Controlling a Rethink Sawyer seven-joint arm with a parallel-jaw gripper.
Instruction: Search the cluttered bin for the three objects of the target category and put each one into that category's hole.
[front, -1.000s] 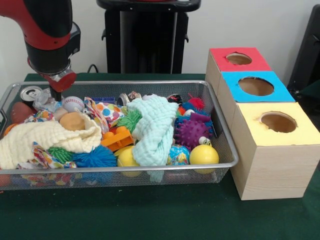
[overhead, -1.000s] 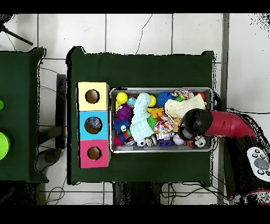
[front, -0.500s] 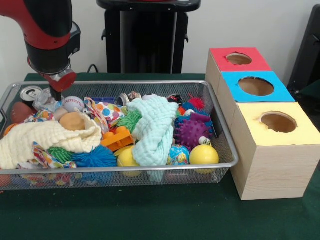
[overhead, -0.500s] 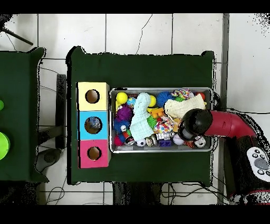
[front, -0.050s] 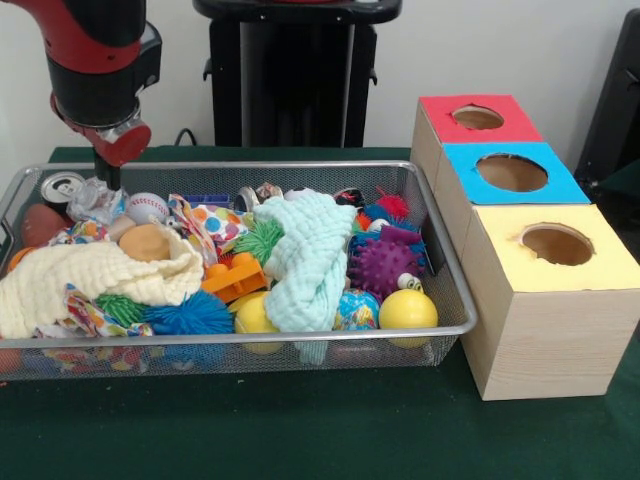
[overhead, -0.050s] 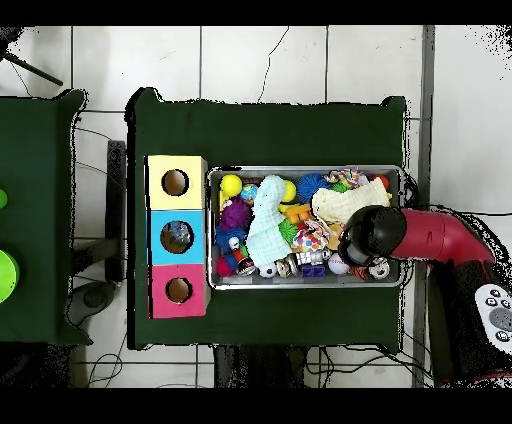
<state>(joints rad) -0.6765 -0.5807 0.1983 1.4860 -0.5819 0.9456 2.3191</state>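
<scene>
Front view
Gripper (front, -0.050s: 104, 177): at 10 o'clock of mesh bin (front, -0.050s: 452, 300), over crumpled plastic wrap (front, -0.050s: 93, 200); fingers unreadable.
Baseball (front, -0.050s: 146, 206): at 3 o'clock of wrap.
Boxes: red (front, -0.050s: 478, 118), blue (front, -0.050s: 512, 172), yellow (front, -0.050s: 556, 245).

Overhead view
Gripper: hidden under arm (overhead, -0.050s: 372, 235) at 3 o'clock of bin.
Yellow ball (overhead, -0.050s: 231, 184): 10 o'clock corner.

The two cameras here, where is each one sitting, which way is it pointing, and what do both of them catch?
Front view: sits across the table, looking down at a slant at the mesh bin and three boxes; the red and black arm drops in at upper left, its gripper at the bin's back corner.
Overhead view: sits above, looking straight down on the same bin; the arm enters from the right.
Shared: bin, yellow box, arm.
</scene>
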